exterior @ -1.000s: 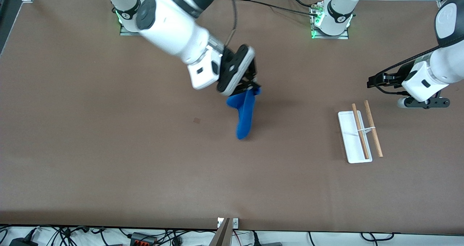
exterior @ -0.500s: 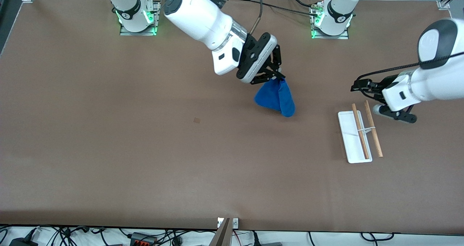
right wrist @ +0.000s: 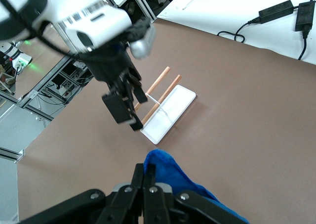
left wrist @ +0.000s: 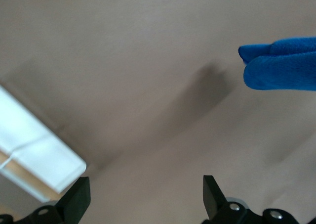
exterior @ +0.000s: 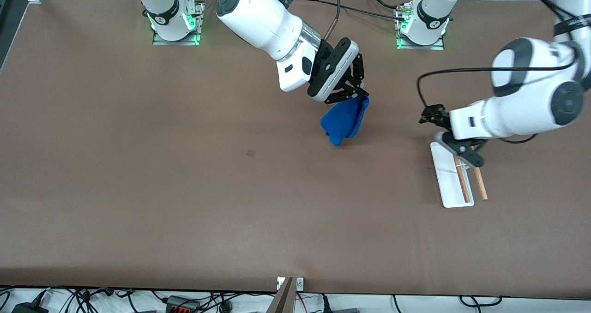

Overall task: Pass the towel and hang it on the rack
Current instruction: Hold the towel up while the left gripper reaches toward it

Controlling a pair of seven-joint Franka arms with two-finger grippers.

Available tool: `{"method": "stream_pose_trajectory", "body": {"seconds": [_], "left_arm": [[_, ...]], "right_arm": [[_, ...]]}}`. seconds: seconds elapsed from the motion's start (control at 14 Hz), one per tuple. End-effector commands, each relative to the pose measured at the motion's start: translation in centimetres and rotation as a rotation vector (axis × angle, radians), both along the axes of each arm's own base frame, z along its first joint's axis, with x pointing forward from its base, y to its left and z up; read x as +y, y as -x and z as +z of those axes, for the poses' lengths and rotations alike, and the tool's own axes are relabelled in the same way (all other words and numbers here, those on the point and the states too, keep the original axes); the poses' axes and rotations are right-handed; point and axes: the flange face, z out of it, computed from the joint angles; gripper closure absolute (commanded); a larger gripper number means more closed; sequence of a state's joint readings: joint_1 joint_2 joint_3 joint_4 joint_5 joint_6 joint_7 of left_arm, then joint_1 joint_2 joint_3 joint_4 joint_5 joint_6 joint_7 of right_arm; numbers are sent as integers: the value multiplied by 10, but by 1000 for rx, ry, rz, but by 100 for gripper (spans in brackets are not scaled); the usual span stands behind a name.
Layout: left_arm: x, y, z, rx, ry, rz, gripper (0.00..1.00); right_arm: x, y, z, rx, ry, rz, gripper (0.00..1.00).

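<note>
The bright blue towel (exterior: 344,121) hangs bunched from my right gripper (exterior: 361,96), which is shut on its top edge above the middle of the table; it also shows in the right wrist view (right wrist: 173,177) under the closed right gripper (right wrist: 147,177) and in the left wrist view (left wrist: 281,66). The rack (exterior: 450,183), a white tray with two wooden rods, stands toward the left arm's end, and shows in both wrist views (right wrist: 168,110) (left wrist: 34,155). My left gripper (exterior: 464,152) is open and empty over the rack's end nearer the robots' bases (left wrist: 143,197) (right wrist: 126,112).
The brown table (exterior: 184,188) spreads wide around the towel and the rack. A small dark mark (exterior: 250,153) lies on it toward the right arm's end. Cables and power bricks (exterior: 180,301) lie past the table's front edge.
My right gripper carried the towel toward the left arm's end, then nearly stopped while the towel swung back under it. My left gripper moved in from the table's end to above the rack.
</note>
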State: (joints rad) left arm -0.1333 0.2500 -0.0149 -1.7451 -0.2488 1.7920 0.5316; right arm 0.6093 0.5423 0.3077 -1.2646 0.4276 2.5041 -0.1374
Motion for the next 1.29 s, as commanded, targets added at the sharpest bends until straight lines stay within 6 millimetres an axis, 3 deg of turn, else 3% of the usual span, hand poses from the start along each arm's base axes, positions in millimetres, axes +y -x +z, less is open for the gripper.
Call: {"method": "stream_pose_trajectory", "body": {"seconds": [0.0, 0.29, 0.71, 1.0, 1.21], "left_arm": [[-11, 8, -21, -59, 72, -97, 0], [-13, 10, -55, -150, 227, -251, 0], [-21, 33, -113, -254, 514, -358, 0], [-34, 42, -167, -333, 696, -429, 0], [-50, 49, -173, -360, 716, -464, 0]], "right_arm": [[4, -1, 6, 6, -26, -7, 100], [3, -1, 6, 5, -25, -8, 100], [3, -1, 7, 3, -25, -7, 100], [3, -1, 7, 3, -25, -7, 100], [3, -1, 7, 1, -24, -7, 100]]}}
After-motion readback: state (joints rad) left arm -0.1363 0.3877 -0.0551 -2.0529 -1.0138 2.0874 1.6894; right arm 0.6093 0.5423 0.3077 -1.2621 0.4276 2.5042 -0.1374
